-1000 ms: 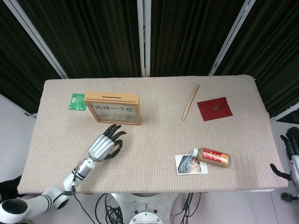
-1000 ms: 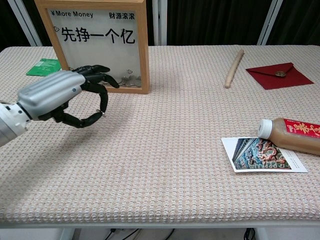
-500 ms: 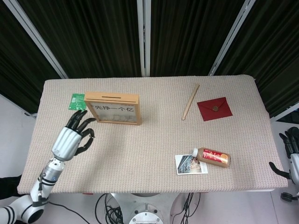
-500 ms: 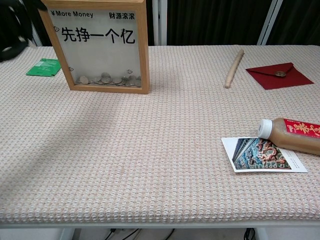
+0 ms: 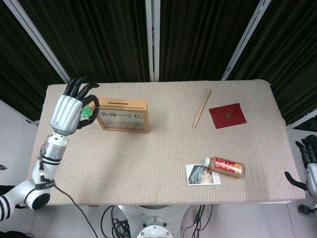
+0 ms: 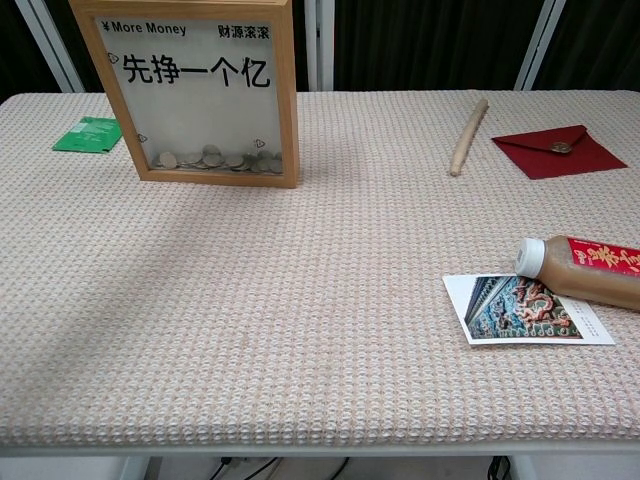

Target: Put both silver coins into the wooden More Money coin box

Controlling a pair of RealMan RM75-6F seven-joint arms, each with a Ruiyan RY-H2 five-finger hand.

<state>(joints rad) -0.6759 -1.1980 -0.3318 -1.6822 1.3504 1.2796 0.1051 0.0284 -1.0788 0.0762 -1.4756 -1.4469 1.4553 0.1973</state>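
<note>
Coin box (image 5: 120, 115) is now getting the left hand (image 5: 71, 110) at its slot end, risen from the surface; whether its curled fingers (image 5: 88, 104) are pinching a coin, I cannot tell.

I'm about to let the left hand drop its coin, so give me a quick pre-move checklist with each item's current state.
1. Left hand raised by the coin box's left end: ok.
2. Coin pinched in that hand: cannot tell, too small to see.
3. Slot on top unobstructed: ok.
4. Hand directly over the slot: not ok, it sits left of it.
5. Box upright, coins at its bottom: ok.
6. Right hand off the table edge, out of the way: ok.
</note>
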